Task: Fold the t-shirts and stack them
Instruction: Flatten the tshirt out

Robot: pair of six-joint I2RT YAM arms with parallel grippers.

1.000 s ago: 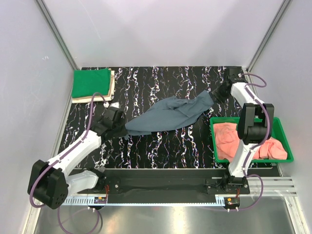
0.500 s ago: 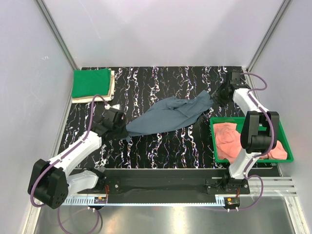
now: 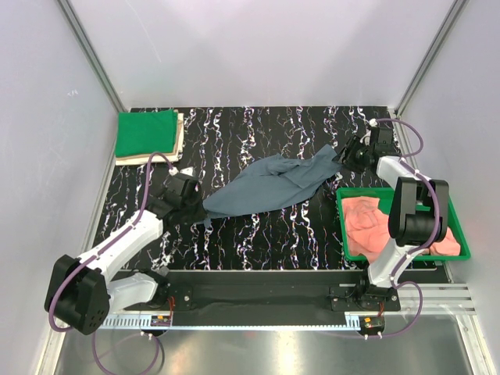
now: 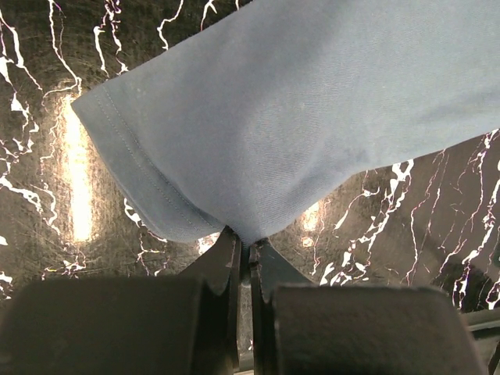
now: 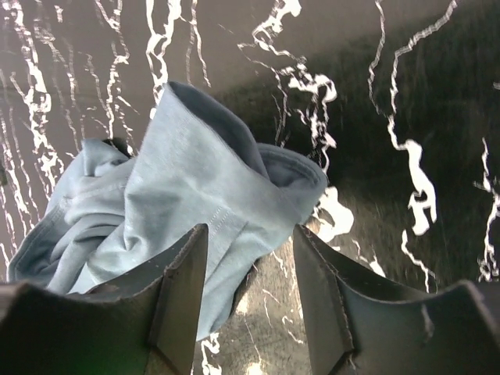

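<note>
Here, blue-grey t-shirt (image 3: pixel 273 183) stretches near-left to far-right; L gripper (image 4: pixel 247 244) pinches near-left hem, R gripper (image 5: pixel 250 234) jaws apart around far-right end; collar lost in folds.

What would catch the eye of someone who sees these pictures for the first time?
The slate blue-grey t-shirt lies stretched across the middle of the black marbled table, one end pinched in the shut left gripper, the right gripper open at the other end. Bright colours frame it: a folded green t-shirt at the far left corner, salmon-pink t-shirts in the green tray on the right.
</note>
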